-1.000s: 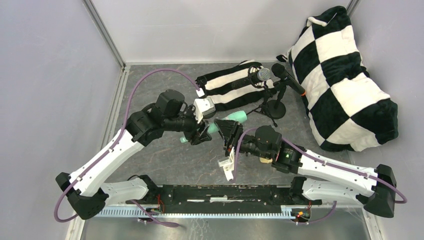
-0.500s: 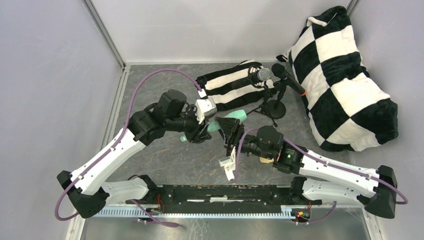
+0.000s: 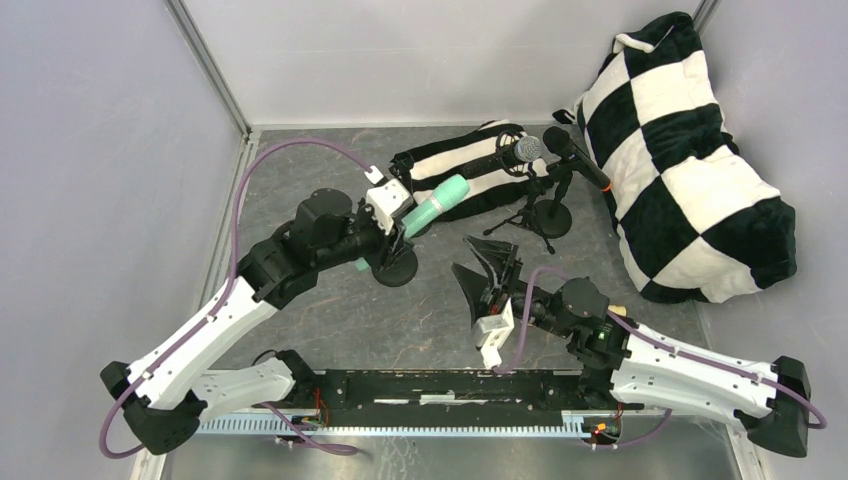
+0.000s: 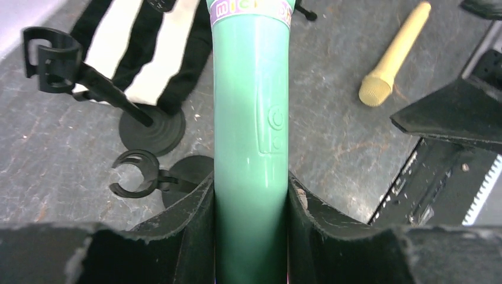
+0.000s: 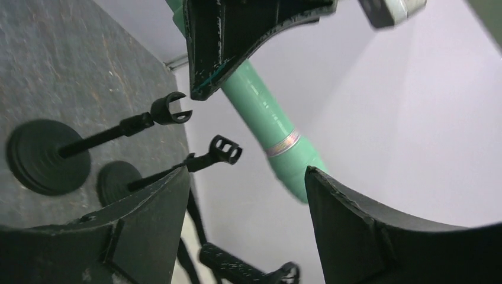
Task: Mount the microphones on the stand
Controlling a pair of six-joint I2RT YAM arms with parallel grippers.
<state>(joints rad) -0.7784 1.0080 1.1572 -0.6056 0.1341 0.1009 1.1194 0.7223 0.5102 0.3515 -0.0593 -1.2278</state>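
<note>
Holding the mint green microphone (image 4: pixel 251 118) by the lower part of its barrel, my left gripper (image 4: pixel 251 195) is clamped on it with one finger (image 4: pixel 189 231) pressed against each side. The microphone runs straight out ahead of the gripper, button panel facing the wrist camera. Below and to the left of that gripper stand two small stands on round black bases. The nearer stand (image 4: pixel 135 180) has its open C-shaped clip just beside the gripper's left finger, and the farther stand (image 4: pixel 50 56) sits ahead of it, clip tilted up. Ahead and to the right of the left gripper, the cream-yellow microphone (image 4: pixel 393 56) lies flat on the dark stone-patterned surface (image 3: pixel 330 320), its mesh head pointing back toward the gripper. My right gripper (image 3: pixel 482 268) hangs off to the right of the left one, apart from it, with its jaws spread wide and nothing between them. Beyond the right gripper, the black microphone with the silver mesh head (image 3: pixel 527 150) and the black microphone with the orange ring (image 3: pixel 578 158) are raised off the surface over a tripod (image 3: pixel 530 222) and a round-based stand (image 3: pixel 555 215). I cannot tell which carries which. They sit between a striped cushion (image 3: pixel 450 170) and a checkered cushion (image 3: pixel 690 160).
</note>
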